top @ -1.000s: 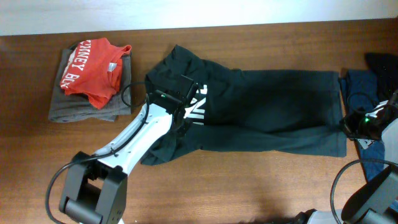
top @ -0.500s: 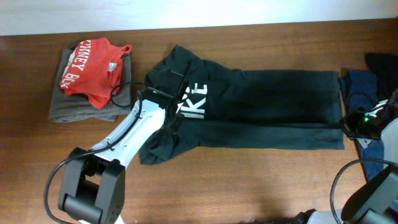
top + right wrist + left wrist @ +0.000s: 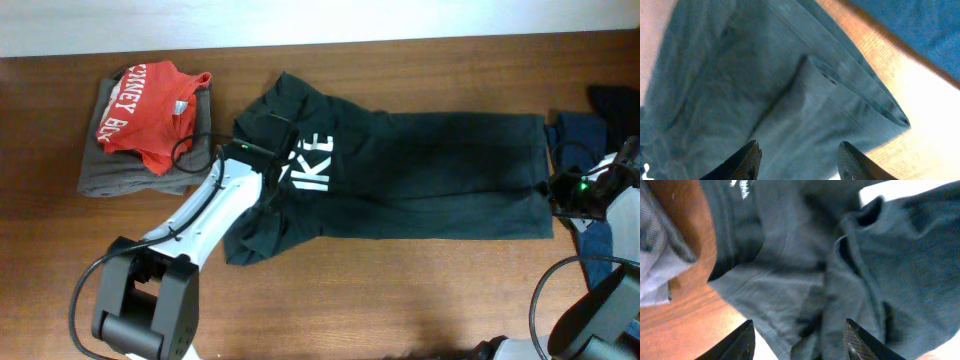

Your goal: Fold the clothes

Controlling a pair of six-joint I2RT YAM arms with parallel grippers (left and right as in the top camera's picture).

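One dark shirt [image 3: 430, 175] lies on one table [image 3: 400, 295]. The two tools, left gripper [image 3: 799, 323] and right gripper [image 3: 799, 144], spread wide, holding nothing.

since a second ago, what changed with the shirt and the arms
Left fingers let go of the dark T-shirt and pulled back leftward, uncovering the lettering; right fingers opened at the hem. The near edge settled further in. Red tee unmoved.

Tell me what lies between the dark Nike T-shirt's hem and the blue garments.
Overhead view: the right hand at the hem of the dark green-black short-sleeved T-shirt, with narrow bare brown wooden table beside it, before the blue garments.
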